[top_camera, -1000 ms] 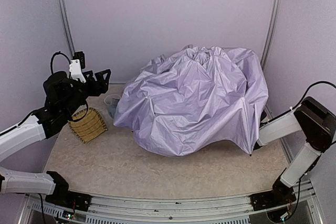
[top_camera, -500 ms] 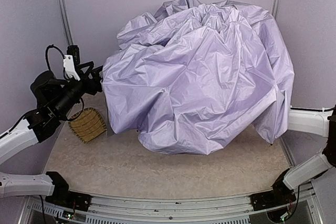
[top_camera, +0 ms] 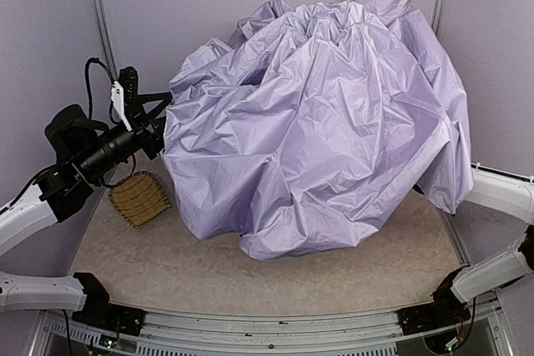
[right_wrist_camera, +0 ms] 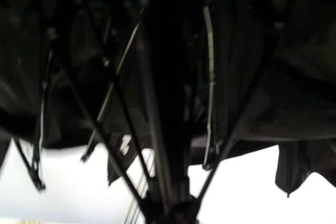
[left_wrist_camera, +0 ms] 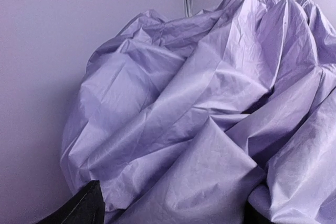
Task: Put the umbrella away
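The umbrella (top_camera: 317,122) is puffing up big over the middle and right of the tabletop (top_camera: 275,285), with its low edge hanging close to it. The left pincer (top_camera: 157,121) is spread wide right at the cloth's left side and is pinching nothing. The right pincer is hiding under the cloth. Its camera is showing only black lining and thin ribs (right_wrist_camera: 210,77), but it is most likely pinching something. The floppy cloth could slip past the left pincer, or sweep the little woven basket (top_camera: 139,198) just beside it. The tabletop is looking smooth and speckled. Plain purple walls are standing close around.
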Available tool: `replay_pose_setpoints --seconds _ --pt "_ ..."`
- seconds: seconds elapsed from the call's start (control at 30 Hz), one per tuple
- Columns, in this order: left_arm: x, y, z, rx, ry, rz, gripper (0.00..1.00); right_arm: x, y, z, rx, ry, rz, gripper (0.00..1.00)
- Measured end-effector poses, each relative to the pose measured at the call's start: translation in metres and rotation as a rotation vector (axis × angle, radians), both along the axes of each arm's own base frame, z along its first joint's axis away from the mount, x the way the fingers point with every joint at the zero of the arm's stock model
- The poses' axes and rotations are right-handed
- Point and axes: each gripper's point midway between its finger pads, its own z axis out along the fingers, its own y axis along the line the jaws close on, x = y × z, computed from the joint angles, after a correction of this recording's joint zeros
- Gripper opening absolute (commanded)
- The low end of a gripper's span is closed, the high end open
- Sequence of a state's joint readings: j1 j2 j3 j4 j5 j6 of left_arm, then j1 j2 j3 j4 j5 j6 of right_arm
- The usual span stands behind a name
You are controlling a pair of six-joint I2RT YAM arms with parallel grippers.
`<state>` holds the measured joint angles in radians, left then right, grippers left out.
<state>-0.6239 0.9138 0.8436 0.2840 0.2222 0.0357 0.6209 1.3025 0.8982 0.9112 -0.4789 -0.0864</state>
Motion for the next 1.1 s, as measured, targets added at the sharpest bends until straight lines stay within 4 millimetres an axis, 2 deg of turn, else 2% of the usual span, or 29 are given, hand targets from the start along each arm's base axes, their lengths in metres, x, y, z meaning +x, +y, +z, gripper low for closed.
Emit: replay_pose_setpoints --seconds 0.13,0.2,0.3,0.37,0.43,0.47,0.57,0.67,0.73,0.83,0.93,0.97,1.0,1.1 --pt "0.002 -0.001 -0.005 0.018 0.001 0.006 0.88 -0.01 -0.008 0.056 0.075 -0.077 0.004 0.0" --pt "0.005 0.002 -0.007 0.019 0.006 0.032 0.9 -0.014 -0.014 0.077 0.111 -0.108 -0.007 0.0" --pt "0.022 0.011 -0.012 0.014 0.037 0.12 0.91 -0.019 -0.025 0.097 0.151 -0.134 -0.038 0.0" --pt "0.037 0.019 -0.02 0.012 0.085 0.193 0.91 -0.02 -0.03 0.102 0.163 -0.137 -0.065 0.0" --pt "0.06 0.038 -0.029 0.004 0.148 0.297 0.91 -0.017 -0.033 0.102 0.166 -0.13 -0.09 0.0" --pt "0.072 0.054 -0.035 -0.009 0.185 0.366 0.91 -0.013 -0.034 0.097 0.164 -0.116 -0.108 0.0" --pt "0.091 0.093 -0.044 -0.054 0.253 0.512 0.91 -0.005 -0.034 0.078 0.148 -0.074 -0.134 0.0" --pt "0.096 0.114 -0.048 -0.088 0.287 0.587 0.91 0.009 -0.029 0.041 0.109 0.007 -0.155 0.0" --pt "0.097 0.116 -0.049 -0.104 0.298 0.598 0.91 0.018 -0.023 0.012 0.083 0.061 -0.156 0.0" --pt "0.097 0.117 -0.049 -0.119 0.307 0.599 0.91 0.026 -0.013 -0.046 0.034 0.138 -0.134 0.0" --pt "0.096 0.116 -0.048 -0.124 0.308 0.593 0.91 0.022 -0.003 -0.141 -0.057 0.258 -0.097 0.0" --pt "0.096 0.115 -0.046 -0.125 0.306 0.591 0.91 0.019 -0.002 -0.166 -0.082 0.296 -0.09 0.0" --pt "0.095 0.113 -0.044 -0.124 0.302 0.585 0.91 0.011 -0.003 -0.205 -0.124 0.361 -0.085 0.0" --pt "0.093 0.102 -0.041 -0.111 0.293 0.557 0.91 -0.007 -0.012 -0.283 -0.212 0.509 -0.097 0.0"
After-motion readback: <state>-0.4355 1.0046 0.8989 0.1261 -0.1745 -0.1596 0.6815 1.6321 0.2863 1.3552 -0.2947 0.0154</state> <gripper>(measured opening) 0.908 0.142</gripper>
